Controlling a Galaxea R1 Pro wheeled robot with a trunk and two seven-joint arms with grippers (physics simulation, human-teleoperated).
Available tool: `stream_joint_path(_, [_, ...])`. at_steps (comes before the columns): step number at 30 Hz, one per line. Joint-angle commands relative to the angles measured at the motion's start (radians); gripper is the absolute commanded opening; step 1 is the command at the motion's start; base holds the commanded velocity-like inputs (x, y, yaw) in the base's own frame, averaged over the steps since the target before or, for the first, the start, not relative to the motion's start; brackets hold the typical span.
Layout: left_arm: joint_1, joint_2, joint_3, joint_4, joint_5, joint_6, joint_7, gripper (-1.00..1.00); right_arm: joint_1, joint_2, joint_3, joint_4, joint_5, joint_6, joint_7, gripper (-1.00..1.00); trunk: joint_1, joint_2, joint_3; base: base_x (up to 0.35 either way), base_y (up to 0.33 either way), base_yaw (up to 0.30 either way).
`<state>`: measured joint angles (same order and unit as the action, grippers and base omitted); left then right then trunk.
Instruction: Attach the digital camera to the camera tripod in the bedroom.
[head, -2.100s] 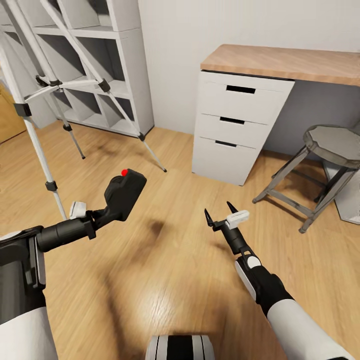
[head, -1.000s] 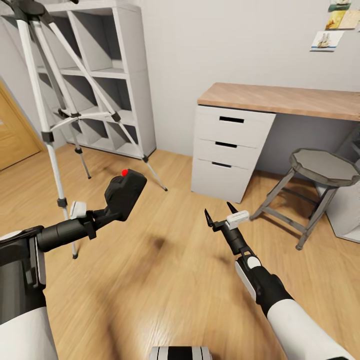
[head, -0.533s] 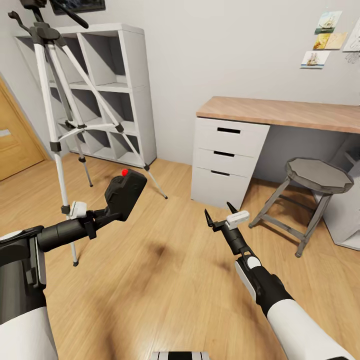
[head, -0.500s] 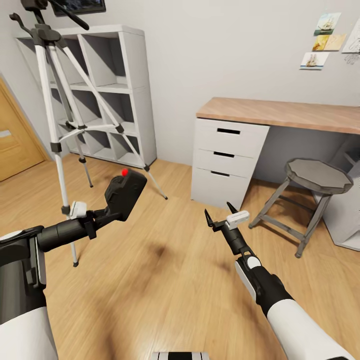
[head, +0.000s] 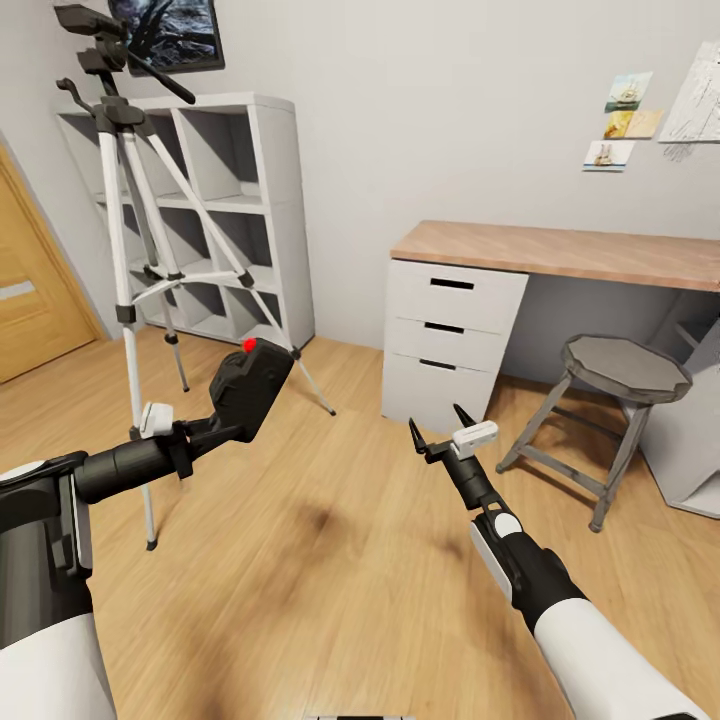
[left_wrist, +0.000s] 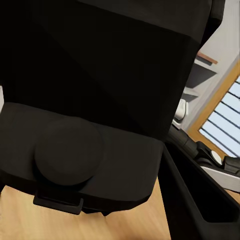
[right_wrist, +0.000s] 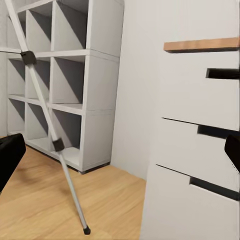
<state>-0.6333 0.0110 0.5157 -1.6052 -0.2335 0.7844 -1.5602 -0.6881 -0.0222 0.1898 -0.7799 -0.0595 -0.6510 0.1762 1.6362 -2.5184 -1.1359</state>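
Observation:
The digital camera (head: 250, 383), a black box with a red dot on top, is held up at the left of the head view, with my left gripper (head: 216, 425) shut on its lower end. Its dark body (left_wrist: 100, 95) looms close in the left wrist view. The camera tripod (head: 120, 230) stands on the plank floor to the left, beyond the camera, and its dark head and pan handle (head: 105, 35) sit well above the camera. One silver leg (right_wrist: 55, 145) crosses the right wrist view. My right gripper (head: 436, 420) hangs open over the floor at centre right, holding nothing.
A white cube shelf (head: 255, 200) stands behind the tripod, with a poster (head: 170, 30) above it. A desk with a white drawer unit (head: 450, 315) is at the back right, a grey octagonal stool (head: 625, 370) beside it. An oak door (head: 25, 290) is at the left.
The head view has tilted upward, bringing the tripod's head, the poster and the wall pictures into view. Both arms keep their pose, the camera still in the left gripper.

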Motion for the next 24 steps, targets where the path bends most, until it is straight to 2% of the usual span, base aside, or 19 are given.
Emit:
stream_joint_path(1, [-0.001,0.000,0.001,-0.001,-0.010,0.007,-0.011,-1.00,-0.001,-0.001,0.002,0.001,-0.006,-0.002,0.003,1.00,-0.001,0.000,0.003,0.000,0.000,0.000])
stream_joint_path(24, [-0.001,-0.001,0.000,-0.001,-0.010,0.007,-0.011,-1.00,-0.001,-0.001,0.002,0.001,-0.006,0.003,0.003,1.00,-0.011,0.005,0.092,0.000,0.000,0.000])
